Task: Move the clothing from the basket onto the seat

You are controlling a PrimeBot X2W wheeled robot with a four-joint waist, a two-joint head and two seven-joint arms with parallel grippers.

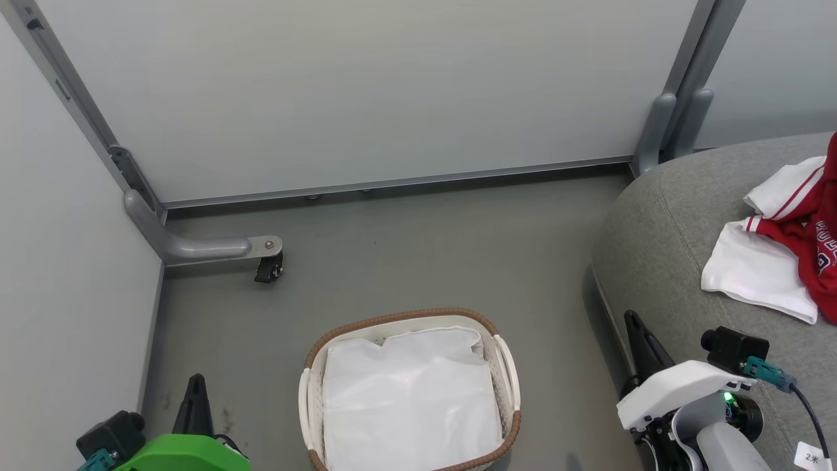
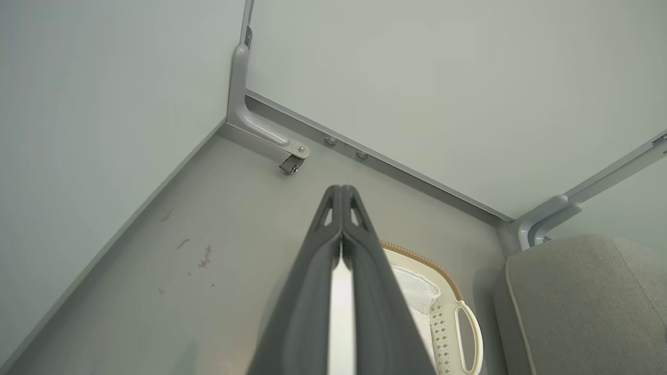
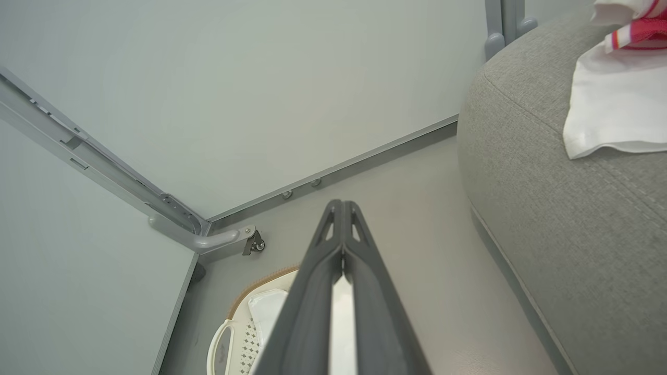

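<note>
Left gripper (image 2: pixel 341 189) and right gripper (image 3: pixel 341 204) both clenched shut; laundry basket (image 1: pixel 405 315) holds a white liner (image 1: pixel 409 399), I think; jersey (image 1: pixel 807 226) on sofa cushion (image 1: pixel 660 248).

Two-tone arms, dark jaws.
The left wrist shell (image 1: pixel 186 454) is bright green, the right wrist shell (image 1: pixel 677 389) white with a green light (image 1: pixel 728 396); each carries a black camera (image 1: pixel 732 350) with a teal plug (image 1: pixel 768 374); the fingers (image 2: pixel 318 250) are dark grey, slotted near the tips.

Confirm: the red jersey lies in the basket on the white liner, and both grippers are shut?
No. The head view shows the red jersey on the seat; the basket holds just the white liner. The left gripper and right gripper are shut.
</note>
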